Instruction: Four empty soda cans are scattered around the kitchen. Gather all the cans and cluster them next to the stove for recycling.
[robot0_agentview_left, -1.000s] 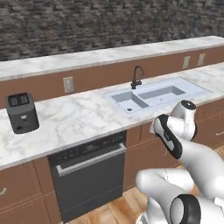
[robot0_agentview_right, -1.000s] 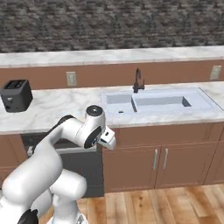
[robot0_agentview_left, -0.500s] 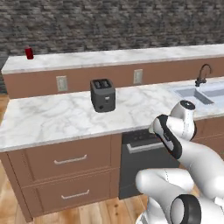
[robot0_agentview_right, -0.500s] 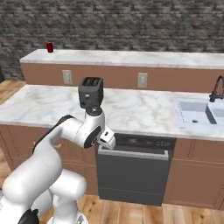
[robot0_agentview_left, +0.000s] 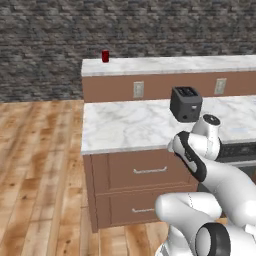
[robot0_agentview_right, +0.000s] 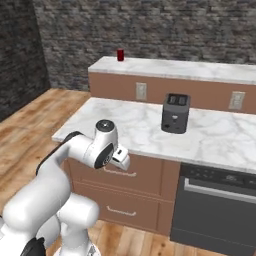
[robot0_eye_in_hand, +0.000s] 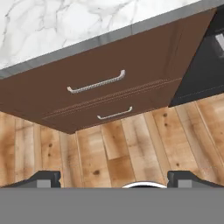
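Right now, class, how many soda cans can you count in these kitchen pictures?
1. A single red soda can stands at the left end of the raised back counter, behind and left of the toaster. Others may lie outside these views.

Arm folded, pincer (robot0_eye_in_hand: 113, 178) wide apart.

You're facing a dark stone wall (robot0_agentview_left: 45, 45), wood plank floor (robot0_agentview_left: 35, 175), and marble counters (robot0_agentview_right: 125, 117) over brown drawers (robot0_eye_in_hand: 105, 87).
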